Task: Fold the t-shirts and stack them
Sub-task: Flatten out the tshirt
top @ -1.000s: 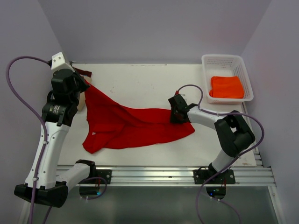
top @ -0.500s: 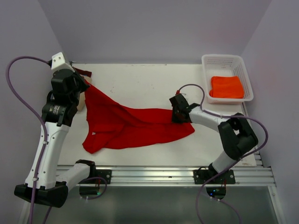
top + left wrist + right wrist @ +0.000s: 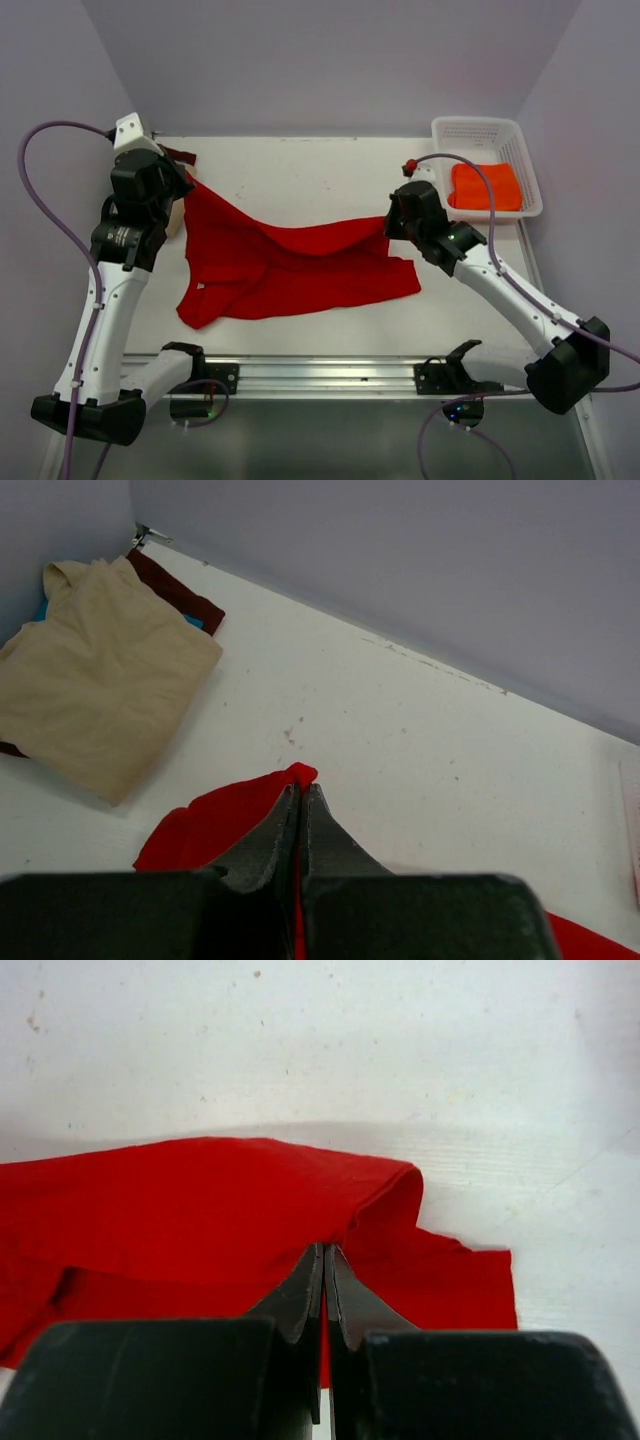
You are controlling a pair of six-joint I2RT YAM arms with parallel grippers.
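A bright red t-shirt lies crumpled across the middle of the table, with a small white label near its lower left. My left gripper is shut on its upper left corner, and the red cloth pokes out past the closed tips. My right gripper is shut on the right edge of the red shirt and holds that fold raised above the table. A tan t-shirt lies folded on a dark maroon one in the back left corner. An orange t-shirt sits folded in the basket.
A white plastic basket stands at the back right corner. Grey walls close the table at the back and sides. A metal rail runs along the near edge by the arm bases.
My right gripper closed on the red shirt's right edge, then lifted it up and to the right. The right arm stretched out. The left arm held still.
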